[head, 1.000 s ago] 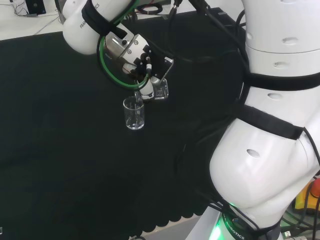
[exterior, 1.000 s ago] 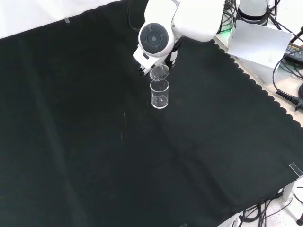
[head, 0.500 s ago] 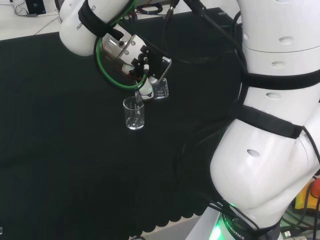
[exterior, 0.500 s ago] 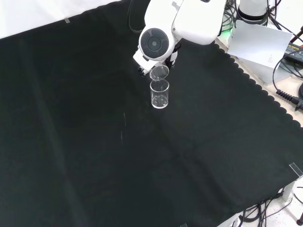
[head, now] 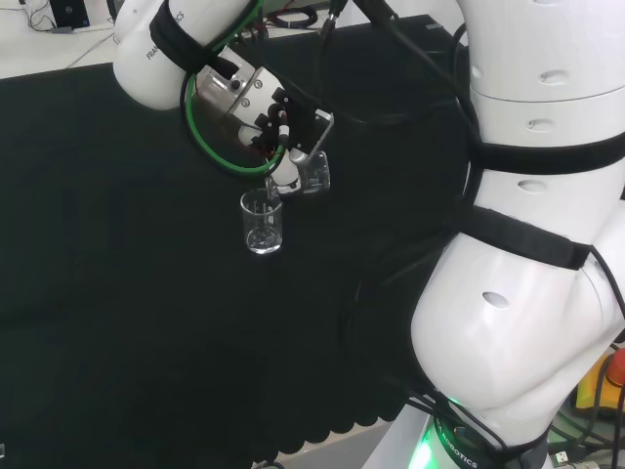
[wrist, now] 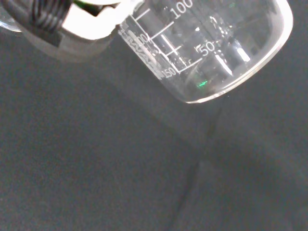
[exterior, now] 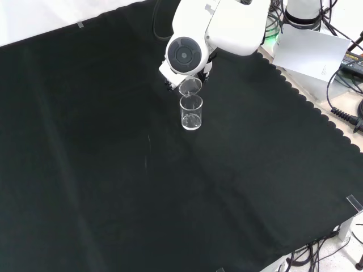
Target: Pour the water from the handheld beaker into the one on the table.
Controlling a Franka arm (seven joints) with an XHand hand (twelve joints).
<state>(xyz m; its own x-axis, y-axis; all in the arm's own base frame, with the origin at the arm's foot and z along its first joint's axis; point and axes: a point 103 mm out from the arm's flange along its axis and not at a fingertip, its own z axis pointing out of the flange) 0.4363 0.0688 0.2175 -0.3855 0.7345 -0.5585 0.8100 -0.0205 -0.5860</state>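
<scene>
So, small clear glass beaker point(exterior: 191, 113) upright on the black cloth point(exterior: 113, 170) just below the hand, black and white hand point(head: 283, 132) curled round a tilted clear glass beaker point(head: 314, 174), lip over the standing one

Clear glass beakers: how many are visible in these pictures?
2. One clear glass beaker stands upright on the black cloth. The other, tilted clear glass beaker is held by the hand just above it.

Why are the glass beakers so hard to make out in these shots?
Head view: the standing beaker is clear glass on black cloth, only rims and highlights showing. Front view: likewise thin outlines. Wrist view: the held beaker is close, with glare streaks and a green reflection.
</scene>
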